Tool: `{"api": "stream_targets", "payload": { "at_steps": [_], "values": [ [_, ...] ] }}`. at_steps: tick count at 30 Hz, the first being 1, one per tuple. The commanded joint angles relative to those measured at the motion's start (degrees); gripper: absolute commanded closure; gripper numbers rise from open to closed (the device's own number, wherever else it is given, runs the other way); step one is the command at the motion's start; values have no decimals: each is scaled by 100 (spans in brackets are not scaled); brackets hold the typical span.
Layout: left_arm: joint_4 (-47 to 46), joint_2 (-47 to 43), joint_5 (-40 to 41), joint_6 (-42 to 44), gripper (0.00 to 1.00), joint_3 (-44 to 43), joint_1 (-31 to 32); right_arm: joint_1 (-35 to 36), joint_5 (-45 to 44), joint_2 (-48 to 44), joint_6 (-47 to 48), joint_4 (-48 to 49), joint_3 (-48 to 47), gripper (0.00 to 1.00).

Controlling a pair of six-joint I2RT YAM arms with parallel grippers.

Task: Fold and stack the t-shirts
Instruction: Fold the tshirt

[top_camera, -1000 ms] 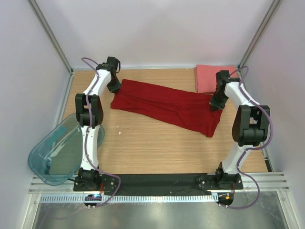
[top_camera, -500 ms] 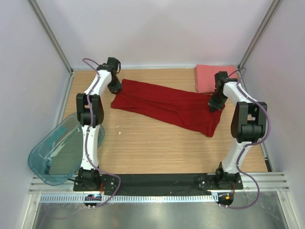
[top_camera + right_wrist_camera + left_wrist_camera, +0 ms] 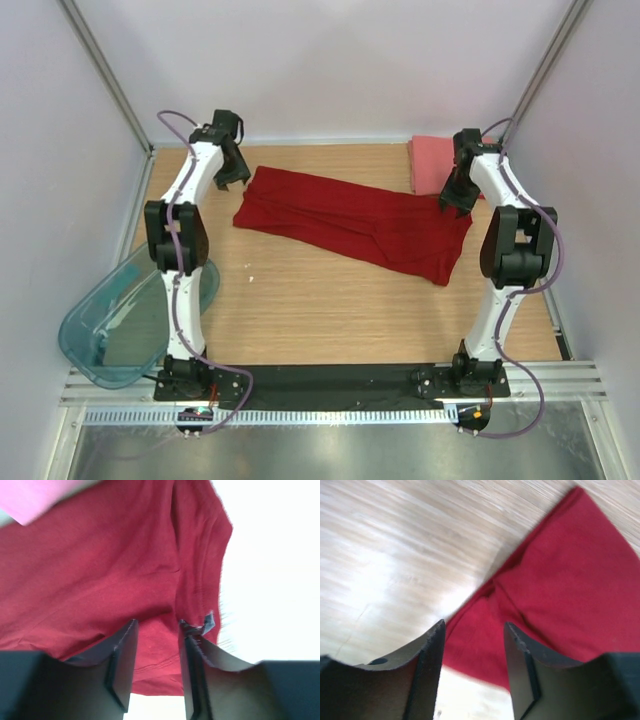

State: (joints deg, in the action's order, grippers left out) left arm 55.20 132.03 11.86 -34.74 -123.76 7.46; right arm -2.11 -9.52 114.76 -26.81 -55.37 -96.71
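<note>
Top external view suggested the main risk: if either gripper closed on one layer only, the dark red shirt [image 3: 350, 225] would fold crooked. The left gripper [image 3: 238, 176] and right gripper [image 3: 453, 200], both parted and empty, hovered at its upper-left and upper-right corners. The pink shirt [image 3: 428, 165] lay folded at upper right.

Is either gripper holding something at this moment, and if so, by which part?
Nothing is held. The left gripper and the right gripper are both open over the dark red shirt; their fingers pinch no cloth.
</note>
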Motion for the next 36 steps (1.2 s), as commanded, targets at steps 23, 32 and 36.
{"api": "stream_targets", "payload": {
  "at_steps": [23, 32, 36],
  "values": [
    [-1046, -2629, -2390, 424, 59, 3252, 871, 2443, 1084, -1185, 861, 923, 1822, 66],
    [-906, -2691, -2301, 381, 59, 3324, 888, 2505, 1102, -1044, 809, 1160, 2094, 61],
    [-756, -2647, -2443, 380, 59, 3016, 888, 2531, 1005, -877, 993, 1134, 2068, 60]
  ]
}}
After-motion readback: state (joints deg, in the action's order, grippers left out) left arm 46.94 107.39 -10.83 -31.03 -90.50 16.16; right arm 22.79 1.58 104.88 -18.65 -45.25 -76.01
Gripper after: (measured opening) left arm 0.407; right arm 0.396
